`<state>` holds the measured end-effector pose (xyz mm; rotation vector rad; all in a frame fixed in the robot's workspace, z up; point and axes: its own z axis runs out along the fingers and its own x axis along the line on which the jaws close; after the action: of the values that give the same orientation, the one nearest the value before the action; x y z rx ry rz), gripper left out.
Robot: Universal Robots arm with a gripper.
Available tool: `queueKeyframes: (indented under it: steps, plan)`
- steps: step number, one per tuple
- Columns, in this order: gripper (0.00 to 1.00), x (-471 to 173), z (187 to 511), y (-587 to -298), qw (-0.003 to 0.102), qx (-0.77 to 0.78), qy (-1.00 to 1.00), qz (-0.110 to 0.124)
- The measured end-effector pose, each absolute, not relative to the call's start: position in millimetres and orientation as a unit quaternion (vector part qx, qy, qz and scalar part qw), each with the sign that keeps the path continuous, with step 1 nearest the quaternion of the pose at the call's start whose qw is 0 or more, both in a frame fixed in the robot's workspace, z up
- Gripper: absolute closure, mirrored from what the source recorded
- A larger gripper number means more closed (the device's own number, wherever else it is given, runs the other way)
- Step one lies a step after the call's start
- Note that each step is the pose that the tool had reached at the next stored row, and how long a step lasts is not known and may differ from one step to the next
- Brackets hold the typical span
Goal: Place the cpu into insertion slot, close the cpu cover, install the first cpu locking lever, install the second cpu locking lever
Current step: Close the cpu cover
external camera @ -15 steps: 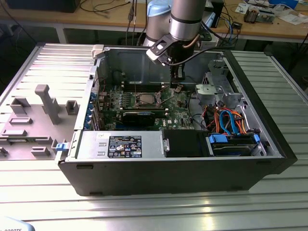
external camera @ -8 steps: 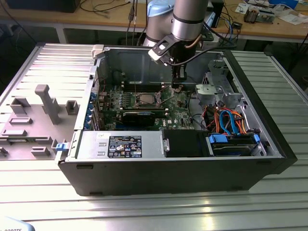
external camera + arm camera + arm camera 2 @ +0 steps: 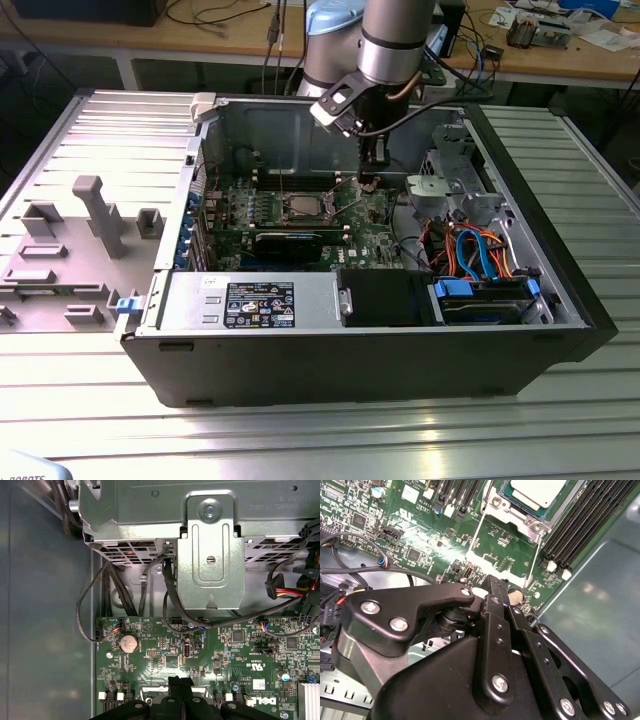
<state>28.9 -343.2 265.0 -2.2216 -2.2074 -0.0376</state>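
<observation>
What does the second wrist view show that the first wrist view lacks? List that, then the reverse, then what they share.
The second wrist view adds the cpu lying in the insertion slot, with black memory slots beside it. The first wrist view adds a grey metal bracket with a screw, beyond the board's edge. In both wrist views: the green circuit board, black cables and the end effector, shut and holding nothing.

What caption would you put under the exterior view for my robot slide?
Robot pincer low inside the open computer case, near the cpu.
</observation>
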Motion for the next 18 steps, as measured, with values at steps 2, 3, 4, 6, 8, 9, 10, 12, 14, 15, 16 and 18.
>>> queueKeyframes:
  steps: [2, 3, 4, 6, 8, 9, 10, 12, 14, 15, 16, 18]
  plan:
    - [0.89, 29, 265, -343, 0.005, -0.709, -0.705, -0.012]
    - [0.89, 30, 265, -343, 0.005, -0.709, -0.705, -0.012]
    - [0.89, 30, 265, -343, 0.005, -0.709, -0.705, -0.012]
    - [0.89, 30, 265, -343, 0.005, -0.709, -0.705, -0.012]
    - [0.89, 30, 265, -343, 0.005, -0.709, -0.705, -0.012]
    - [0.89, 30, 265, -343, 0.005, -0.709, -0.705, -0.012]
    - [0.89, 30, 265, -343, 0.005, -0.709, -0.705, -0.012]
    - [0.89, 30, 265, -343, 0.005, -0.709, -0.705, -0.012]
    - [0.89, 32, 265, -343, 0.005, -0.709, -0.705, -0.012]
    - [0.89, 34, 264, -343, 0.005, -0.709, -0.705, -0.012]
    - [0.89, 38, 264, -343, 0.005, -0.709, -0.705, -0.012]
    - [0.89, 41, 262, -343, 0.005, -0.709, -0.705, -0.012]
